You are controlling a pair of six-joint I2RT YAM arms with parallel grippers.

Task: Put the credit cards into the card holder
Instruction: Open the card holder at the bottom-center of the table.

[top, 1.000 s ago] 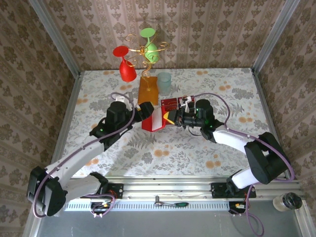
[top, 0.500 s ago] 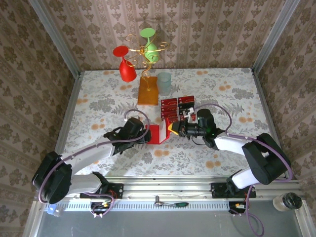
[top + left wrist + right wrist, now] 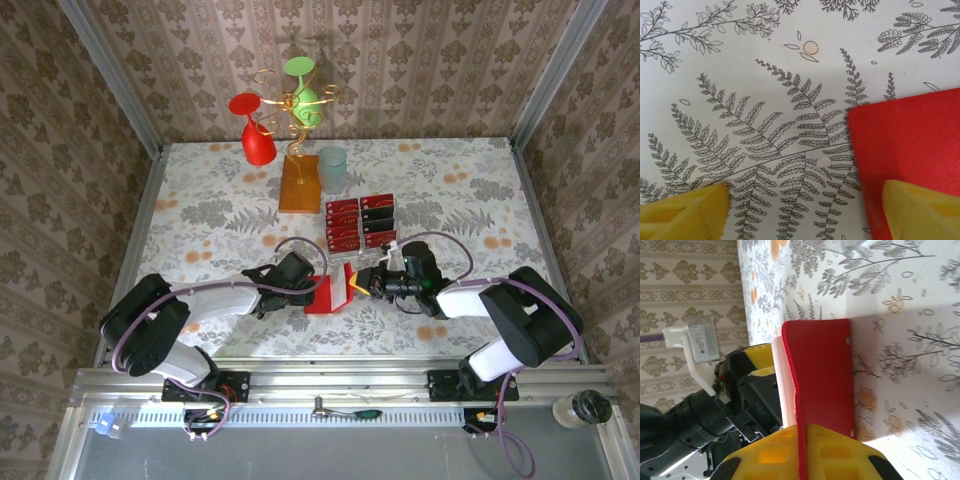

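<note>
1. Card holder (image 3: 328, 296): red, at the front centre of the worktop (image 3: 450, 180), its pale inside showing; no card visibly inside.
2. Credit cards (image 3: 360, 222): lie in rows behind it, apart from it; seemingly all are yet to load.
3. Right fingers (image 3: 840, 455): clamped on the holder's edge.
4. Left fingers (image 3: 685, 215): spread wide, holding nothing.
5. Writing: the card print is too small to read.

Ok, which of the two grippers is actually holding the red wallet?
The right gripper: its jaws are shut on the edge of the wallet. The left gripper is open and grips nothing, with one fingertip just over the wallet's corner.
</note>
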